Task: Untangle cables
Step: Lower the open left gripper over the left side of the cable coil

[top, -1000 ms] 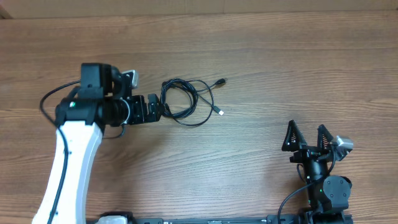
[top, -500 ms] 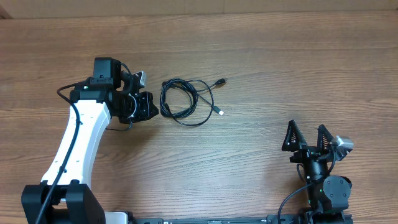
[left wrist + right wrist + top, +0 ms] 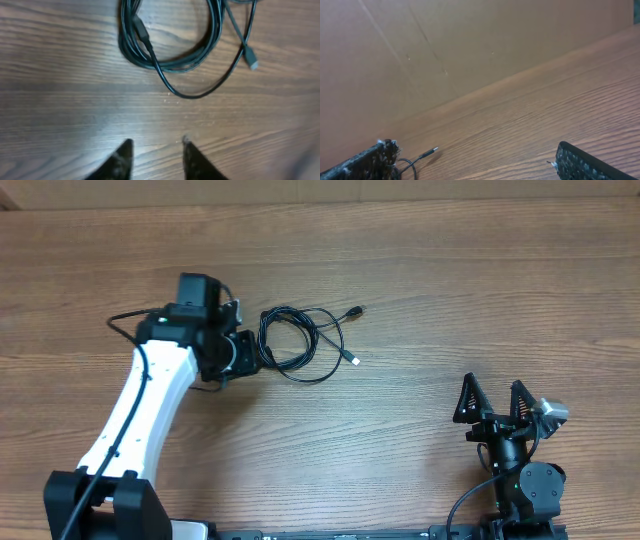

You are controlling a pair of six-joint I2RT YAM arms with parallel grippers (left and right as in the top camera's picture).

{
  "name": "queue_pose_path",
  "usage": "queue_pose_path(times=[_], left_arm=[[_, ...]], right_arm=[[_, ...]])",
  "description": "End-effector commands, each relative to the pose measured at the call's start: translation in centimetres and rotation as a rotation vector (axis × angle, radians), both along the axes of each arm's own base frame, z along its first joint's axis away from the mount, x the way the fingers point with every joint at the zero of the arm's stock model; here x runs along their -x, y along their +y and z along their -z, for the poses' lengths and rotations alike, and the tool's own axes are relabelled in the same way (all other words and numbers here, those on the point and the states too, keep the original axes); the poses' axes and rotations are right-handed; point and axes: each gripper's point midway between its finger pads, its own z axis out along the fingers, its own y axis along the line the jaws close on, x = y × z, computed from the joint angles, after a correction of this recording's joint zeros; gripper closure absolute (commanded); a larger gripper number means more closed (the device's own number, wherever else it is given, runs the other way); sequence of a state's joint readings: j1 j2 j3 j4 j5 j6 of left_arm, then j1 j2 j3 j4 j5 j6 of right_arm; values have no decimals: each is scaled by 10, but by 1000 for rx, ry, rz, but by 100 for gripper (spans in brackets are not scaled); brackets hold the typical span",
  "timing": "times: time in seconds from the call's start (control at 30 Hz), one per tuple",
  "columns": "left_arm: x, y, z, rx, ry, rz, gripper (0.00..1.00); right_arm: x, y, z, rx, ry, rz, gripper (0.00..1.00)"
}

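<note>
While the cables [image 3: 216, 27] lie looped in one tangled coil, I judge the untangling not yet begun.
My left gripper [image 3: 156, 150] hovers just left of the coil, fingers partly parted and empty. My right gripper [image 3: 492, 400] sits well apart to the coil's lower right, spread wide, holding nothing. I count one coil, two free ends on the coil's right (upper plug [image 3: 355, 311], lower plug [image 3: 353, 360]) and two grippers. How many cords there are I cannot tell.
</note>
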State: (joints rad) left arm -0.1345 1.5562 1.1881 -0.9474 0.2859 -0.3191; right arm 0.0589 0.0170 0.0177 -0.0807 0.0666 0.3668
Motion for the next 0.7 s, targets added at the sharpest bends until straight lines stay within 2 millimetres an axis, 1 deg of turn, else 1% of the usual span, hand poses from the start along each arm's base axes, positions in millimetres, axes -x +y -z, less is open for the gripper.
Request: queue_pose_path(times=[0.0, 0.03, 0.07, 0.2, 0.27, 0.33, 0.37, 0.43, 0.5, 0.6, 0.67], left_arm=[[-4, -6, 1, -93, -8, -57, 51], [-4, -10, 1, -102, -13, -52, 46], [-4, -14, 1, -106, -19, -48, 43], [-1, -34, 0, -103, -28, -40, 41], [1, -45, -1, -95, -38, -22, 37], [1, -57, -1, -92, -55, 9, 30], [1, -62, 0, -92, -62, 22, 27], [1, -69, 3, -106, -74, 37, 29], [1, -73, 8, -133, -73, 22, 30], [0, -78, 20, -166, -64, 28, 38], [0, -82, 29, -181, -49, 39, 38]], right_arm=[[0, -1, 3, -4, 3, 3, 0], [0, -1, 3, -4, 3, 3, 0], [0, -1, 3, -4, 3, 3, 0], [0, -1, 3, -4, 3, 3, 0], [0, -1, 3, -4, 3, 3, 0], [0, -1, 3, -3, 3, 3, 0], [0, -1, 3, -4, 3, 3, 0], [0, -1, 3, -4, 3, 3, 0], [0, -1, 3, -4, 3, 3, 0], [0, -1, 3, -4, 3, 3, 0], [0, -1, 3, -4, 3, 3, 0]])
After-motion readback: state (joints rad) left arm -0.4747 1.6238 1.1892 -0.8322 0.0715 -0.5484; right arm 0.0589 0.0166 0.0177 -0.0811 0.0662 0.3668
